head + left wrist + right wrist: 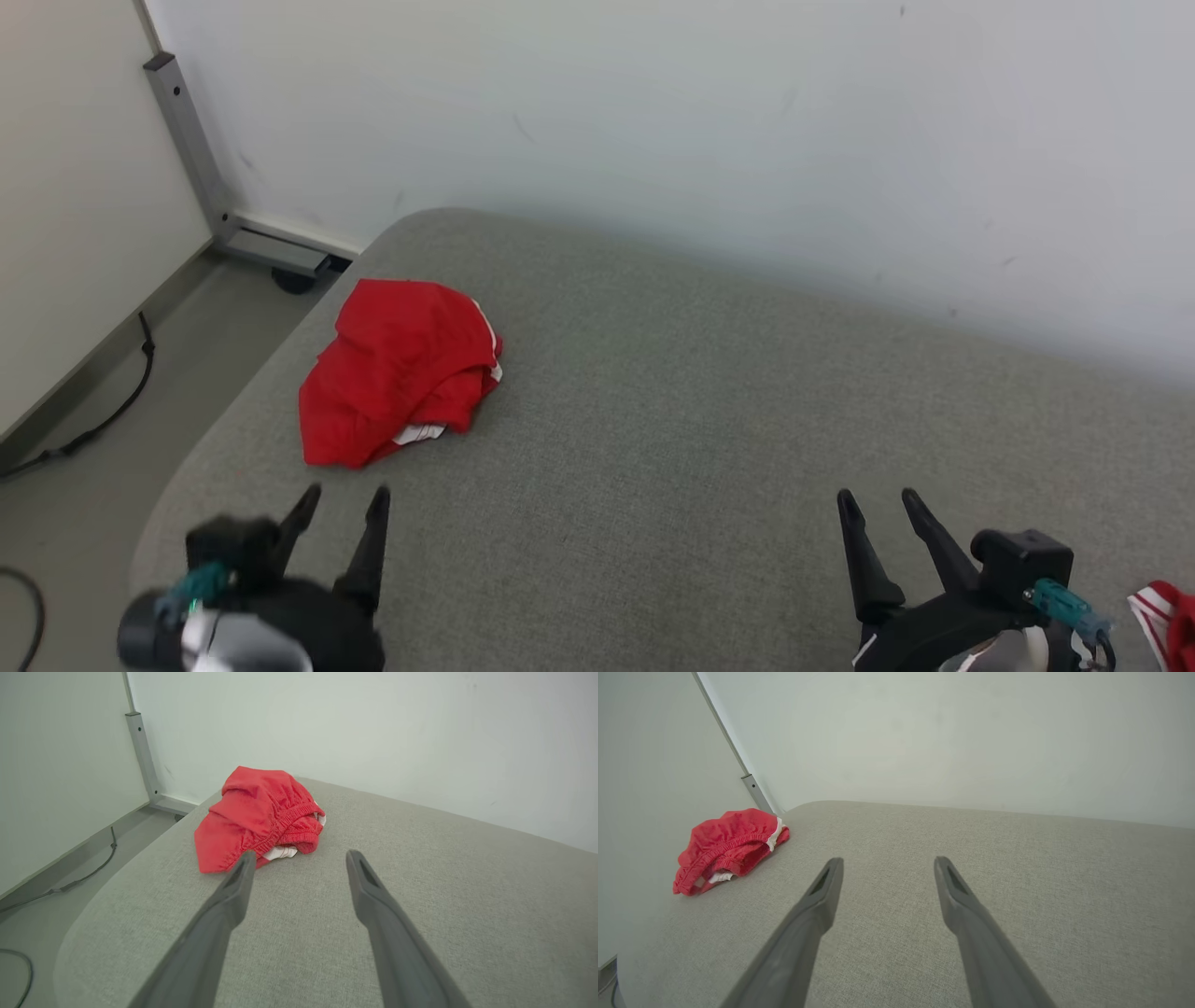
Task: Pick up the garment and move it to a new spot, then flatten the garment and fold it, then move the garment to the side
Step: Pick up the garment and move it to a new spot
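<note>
Nearest, over the near part of the grey padded table [653,448], the left gripper [346,492] and the right gripper [877,496] both stand spread wide and empty. Farther in, by the table's rounded left corner, the red shorts [401,369] lie crumpled and untouched, elastic waistband bunched. The pick-up is not yet begun. I judge the left gripper must reach forward, descend on a raised fold and close.
</note>
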Tool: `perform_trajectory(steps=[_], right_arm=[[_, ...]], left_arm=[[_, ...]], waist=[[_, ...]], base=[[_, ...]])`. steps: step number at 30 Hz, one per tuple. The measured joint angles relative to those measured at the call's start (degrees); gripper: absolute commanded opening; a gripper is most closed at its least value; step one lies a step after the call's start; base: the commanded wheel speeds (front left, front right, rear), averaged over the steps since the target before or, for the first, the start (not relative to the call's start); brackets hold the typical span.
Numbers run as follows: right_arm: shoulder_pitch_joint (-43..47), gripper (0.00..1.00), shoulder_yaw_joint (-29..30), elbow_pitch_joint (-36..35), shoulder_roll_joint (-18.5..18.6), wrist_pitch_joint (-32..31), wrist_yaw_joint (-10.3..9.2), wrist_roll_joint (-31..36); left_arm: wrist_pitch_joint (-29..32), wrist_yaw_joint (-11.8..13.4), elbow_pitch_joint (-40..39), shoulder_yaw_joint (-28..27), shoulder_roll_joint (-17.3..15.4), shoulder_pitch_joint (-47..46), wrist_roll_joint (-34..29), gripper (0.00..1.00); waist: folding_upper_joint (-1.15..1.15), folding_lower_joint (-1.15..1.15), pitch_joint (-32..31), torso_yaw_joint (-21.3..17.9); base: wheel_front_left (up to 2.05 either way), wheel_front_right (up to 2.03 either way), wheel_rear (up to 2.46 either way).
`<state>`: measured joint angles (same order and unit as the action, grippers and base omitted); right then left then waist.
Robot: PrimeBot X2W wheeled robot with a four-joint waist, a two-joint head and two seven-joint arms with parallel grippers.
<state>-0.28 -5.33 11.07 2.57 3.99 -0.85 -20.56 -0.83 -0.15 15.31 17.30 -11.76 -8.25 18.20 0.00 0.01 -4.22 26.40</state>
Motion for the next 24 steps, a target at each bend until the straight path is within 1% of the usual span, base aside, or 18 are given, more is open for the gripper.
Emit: perform_trajectory(steps=[4, 7, 9, 12, 16, 24], right_arm=[[0.0, 1.00, -1.3, -4.9, 0.1, -0.7, 0.03, 0.7], [-0.1, 1.00, -1.8, -8.2, 0.9, -1.7, 0.03, 1.6], [-0.2, 1.00, -2.8, -10.0, 1.5, -2.8, 0.13, 2.3], [-0.3, 1.00, -4.4, -13.1, 2.0, -4.6, 0.43, 3.7], [-0.3, 1.00, -4.7, -17.2, 3.5, -6.6, 0.44, 4.8], [-0.4, 1.00, -4.3, -23.5, 5.9, -10.6, 0.34, 6.1]], left_arm=[[3.5, -1.4, 4.8, 0.8, 0.8, -8.3, 0.0, 1.00], [6.6, -2.9, 9.3, 2.9, 1.5, -14.8, -0.6, 1.00], [8.6, -3.4, 12.1, 3.5, 2.1, -18.4, -0.7, 1.00], [11.2, -3.4, 15.6, 3.6, 1.8, -21.6, -2.2, 1.00], [15.6, -3.3, 20.8, 2.7, 0.9, -24.5, -2.2, 1.00], [20.9, -1.8, 27.0, -0.2, -0.7, -31.0, -1.9, 1.00]], waist=[[0.00, 0.00, 2.0, 0.8], [0.01, 0.00, 3.9, 1.1], [0.01, 0.01, 5.2, 1.2], [0.01, 0.00, 7.3, 1.0], [0.01, 0.01, 10.1, 0.0], [0.01, 0.00, 15.3, -3.1]], base=[[0.00, 0.00, 0.00], [0.00, 0.00, 0.00], [0.00, 0.00, 0.00], [0.00, 0.00, 0.00], [0.00, 0.00, 0.00], [0.00, 0.00, 0.00]])
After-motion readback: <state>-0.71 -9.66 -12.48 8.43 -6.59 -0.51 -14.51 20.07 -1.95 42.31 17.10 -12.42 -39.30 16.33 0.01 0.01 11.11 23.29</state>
